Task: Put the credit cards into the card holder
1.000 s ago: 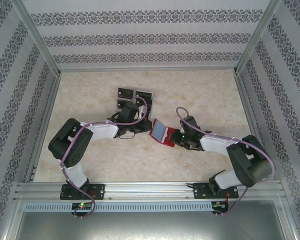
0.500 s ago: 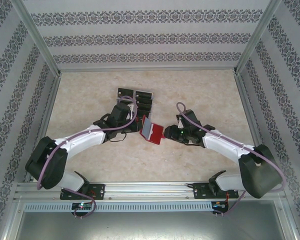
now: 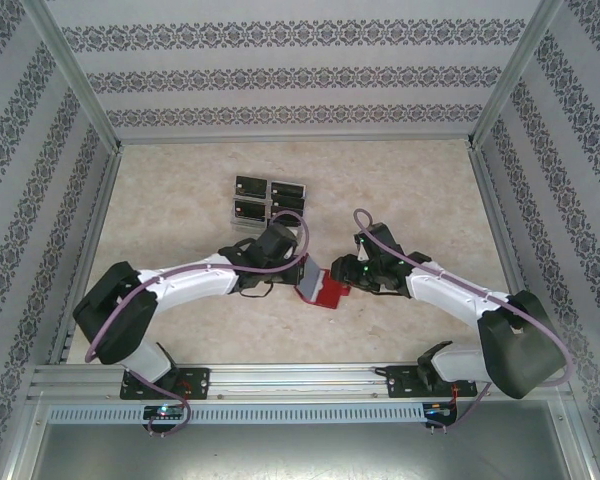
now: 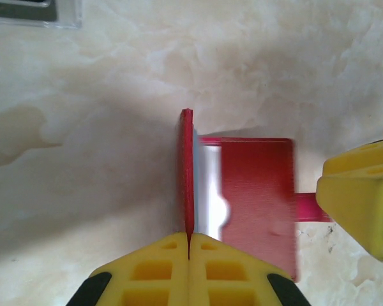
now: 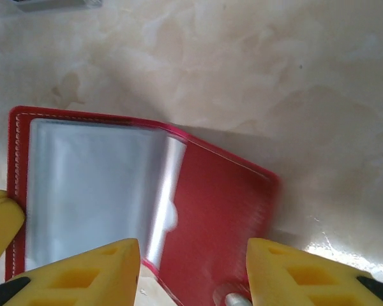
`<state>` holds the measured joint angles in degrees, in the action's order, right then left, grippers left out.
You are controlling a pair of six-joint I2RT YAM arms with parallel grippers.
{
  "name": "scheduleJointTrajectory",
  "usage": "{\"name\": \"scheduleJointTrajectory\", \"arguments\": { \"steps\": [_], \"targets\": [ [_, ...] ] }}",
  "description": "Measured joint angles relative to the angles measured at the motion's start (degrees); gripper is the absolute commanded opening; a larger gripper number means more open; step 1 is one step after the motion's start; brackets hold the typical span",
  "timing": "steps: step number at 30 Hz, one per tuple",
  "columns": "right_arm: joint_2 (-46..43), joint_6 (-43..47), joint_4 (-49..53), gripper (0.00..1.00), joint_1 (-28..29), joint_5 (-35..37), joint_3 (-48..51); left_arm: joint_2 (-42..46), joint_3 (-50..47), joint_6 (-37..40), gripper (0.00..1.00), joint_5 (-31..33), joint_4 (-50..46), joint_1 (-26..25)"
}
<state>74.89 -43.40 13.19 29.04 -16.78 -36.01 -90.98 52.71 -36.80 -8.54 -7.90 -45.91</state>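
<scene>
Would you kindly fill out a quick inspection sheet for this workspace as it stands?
Surface: pale marbled table.
Job's things: credit cards grouped at the far side; red card holder open, one flap upright.
Clutter: clear tray under the cards.
Grippers: left gripper shut on the upright flap; right gripper open over the holder.
Cables: purple cable along each arm.
Surroundings: patterned walls, metal frame.
</scene>
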Motion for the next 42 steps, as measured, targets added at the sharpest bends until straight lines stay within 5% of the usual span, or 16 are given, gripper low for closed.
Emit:
{"name": "scheduleJointTrajectory", "arguments": {
  "steps": [8,15,19,26,42],
  "targets": [
    [-2.08,0.68,2.56,0.47,-1.11,2.21,1.70,-2.54,0.59,-0.44,0.00,0.55,0.68,-3.13],
    [-8.41,1.36,5.97,0.30,-0.22,3.32,2.01,0.57,0.68,-0.68,0.00,5.31,0.46,-3.26],
    [-9.40,0.35,6.29,0.24,5.27,4.13,2.01,2.58,0.68,-0.66,0.00,8.28,-0.26,-3.23],
    [-0.83,-2.14,2.67,0.16,12.02,4.87,0.70,2.97,0.66,-0.46,0.00,12.07,-2.34,-3.21],
    [12.50,-2.73,-4.70,0.10,6.32,3.82,-1.03,7.08,-0.09,0.11,0.00,11.69,-3.30,-3.10]
  ]
}}
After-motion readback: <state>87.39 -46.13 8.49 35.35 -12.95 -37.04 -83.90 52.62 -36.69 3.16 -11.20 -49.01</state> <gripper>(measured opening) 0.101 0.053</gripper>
